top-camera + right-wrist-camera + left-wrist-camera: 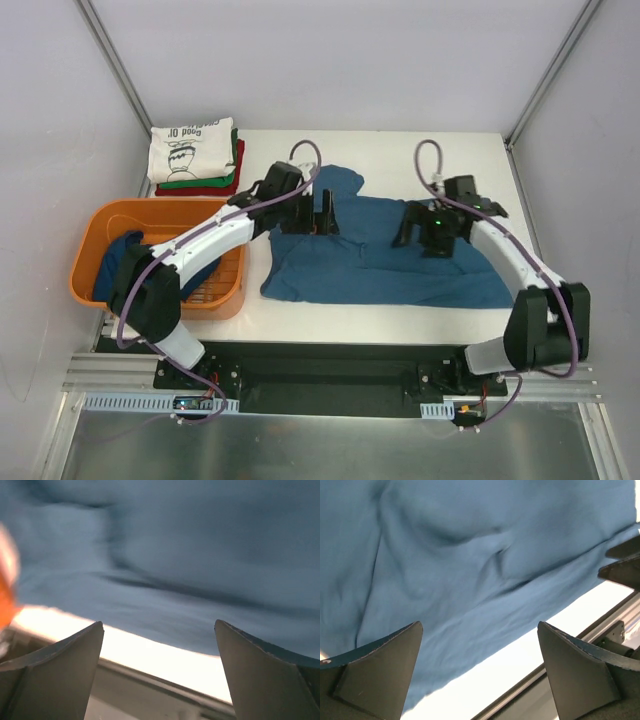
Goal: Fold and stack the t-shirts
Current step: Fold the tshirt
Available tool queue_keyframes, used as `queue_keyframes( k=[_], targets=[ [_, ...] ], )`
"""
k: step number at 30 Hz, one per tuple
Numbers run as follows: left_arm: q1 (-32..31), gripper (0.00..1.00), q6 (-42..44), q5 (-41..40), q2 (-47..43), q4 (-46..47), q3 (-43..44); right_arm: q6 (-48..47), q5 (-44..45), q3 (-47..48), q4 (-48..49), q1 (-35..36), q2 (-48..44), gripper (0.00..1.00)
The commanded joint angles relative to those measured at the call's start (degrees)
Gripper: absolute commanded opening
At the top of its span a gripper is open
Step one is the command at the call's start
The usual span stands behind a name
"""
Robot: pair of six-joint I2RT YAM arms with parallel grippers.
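- Dark blue t-shirt [390, 265] lying open across the middle of the white table [480, 160]. Fairly flat on the right, rumpled and bunched on the left, one flap poking toward the far side. Not folded yet, so probably the smoothing or first-fold step.
- Finished pile at the far left corner: cream shirt with the dark face print [192, 148] on top, green one [200, 182] under it, red one [205, 191] at the bottom. Well apart from the work area, presumably so nothing gets dragged into it.
- Another dark blue shirt [115, 262] crumpled in the orange tub [130, 208], just left of the spread one. Looks like the waiting queue.
- Left gripper [480, 630] over the rumpled left part, jaws spread wide, nothing pinched. Wrist view full of wrinkly cloth, with the near hem and bare table past it.
- Right gripper [159, 625] over the right half, gaping just the same, nothing between the fingers. Blurry wrist view, so not much detail.
- One gripper per side makes sense: two grab points to lift an edge evenly.
- The fingertips don't touch the cloth but sit well above it.
- Likely next: pinch the fabric on both sides. Risk on the left: catching only one layer of that bunch and folding the wrinkle in.
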Motion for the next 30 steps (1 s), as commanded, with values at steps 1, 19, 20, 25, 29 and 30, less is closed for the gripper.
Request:
queue_keyframes(
  k=[1, 19, 20, 25, 29, 30],
  targets=[
    [0.70, 0.99, -5.92, 1.04, -4.76, -0.82, -10.55, 2.17, -17.57, 9.00, 12.06, 12.08, 9.21, 0.97],
    [1.06, 0.99, -9.45, 4.11, -7.07, 6.12, -21.38, 7.02, -4.58, 40.05, 13.23, 18.52, 45.00, 0.97],
    [1.06, 0.99, -8.75, 4.46, -6.36, 6.39, -21.20, 6.50, -4.93, 41.54, 12.78, 18.26, 45.01, 0.97],
    [1.06, 0.99, -8.04, 5.52, -0.92, 6.65, -21.98, 2.37, -4.76, 41.31, 9.80, 18.26, 38.36, 0.97],
    [1.06, 0.99, -9.61, 5.87, -1.16, 6.48, -26.64, 1.83, -1.42, 27.62, 10.49, 17.56, 27.01, 0.97],
    [1.06, 0.99, -10.23, 5.78, -1.69, 6.30, -27.78, 2.09, -0.28, 24.71, 10.75, 17.20, 24.64, 0.97]
  ],
)
